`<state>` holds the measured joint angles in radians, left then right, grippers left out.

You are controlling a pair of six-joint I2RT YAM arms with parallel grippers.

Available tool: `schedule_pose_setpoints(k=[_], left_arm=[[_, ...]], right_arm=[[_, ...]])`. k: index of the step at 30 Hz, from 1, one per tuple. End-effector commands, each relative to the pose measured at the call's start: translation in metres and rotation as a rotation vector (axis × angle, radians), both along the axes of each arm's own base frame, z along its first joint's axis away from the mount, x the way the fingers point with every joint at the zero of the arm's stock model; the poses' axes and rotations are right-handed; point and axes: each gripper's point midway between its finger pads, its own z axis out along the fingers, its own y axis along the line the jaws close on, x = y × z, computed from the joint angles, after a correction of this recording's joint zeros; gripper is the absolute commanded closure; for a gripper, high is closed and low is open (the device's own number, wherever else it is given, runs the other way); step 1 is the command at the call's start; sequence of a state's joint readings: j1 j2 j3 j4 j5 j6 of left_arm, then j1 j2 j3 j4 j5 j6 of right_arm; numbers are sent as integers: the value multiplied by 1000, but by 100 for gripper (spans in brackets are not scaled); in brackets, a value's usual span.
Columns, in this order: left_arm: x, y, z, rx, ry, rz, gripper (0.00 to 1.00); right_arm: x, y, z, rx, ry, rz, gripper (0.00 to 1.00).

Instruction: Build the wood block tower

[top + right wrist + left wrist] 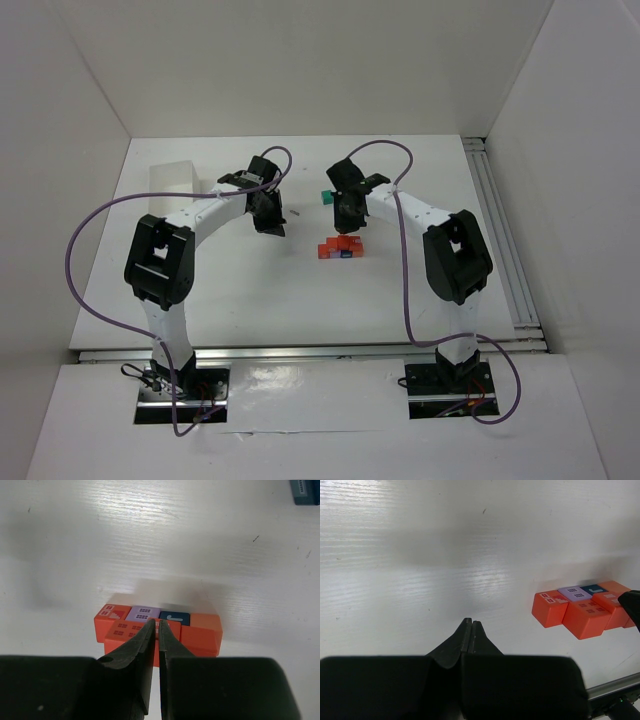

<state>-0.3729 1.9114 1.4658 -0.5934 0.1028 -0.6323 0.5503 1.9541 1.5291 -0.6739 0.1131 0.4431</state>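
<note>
Blocks [340, 250] are packed tightly as a base. Right gripper [159, 623] is closed, empty, poised above them; left gripper [471, 623] is parked, closed, at 10 o'clock for clearance.

You get bright, even overhead light — soft glare streaks the table [420, 540] toward twelve o'clock; the near fingers [142, 652] blur at six.

**One overhead, two wrist views**

The top camera looks down from behind both arms. Wrist cameras sit close above the counter [200, 290], looking past the left hand [471, 622] and right hand [159, 622]; all three share the wood blocks [340, 249].
</note>
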Motion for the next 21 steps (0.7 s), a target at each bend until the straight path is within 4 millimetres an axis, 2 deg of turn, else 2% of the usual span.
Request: schedule_pose_setpoints(k=[1,21], left_arm=[[4,-4,18,-29,-51,-11,100],[3,-6,18,-37,-48,-16,100]], right_arm=[[-4,1,6,-11,-9,21,86],[-8,2,2,-28,2,26,86]])
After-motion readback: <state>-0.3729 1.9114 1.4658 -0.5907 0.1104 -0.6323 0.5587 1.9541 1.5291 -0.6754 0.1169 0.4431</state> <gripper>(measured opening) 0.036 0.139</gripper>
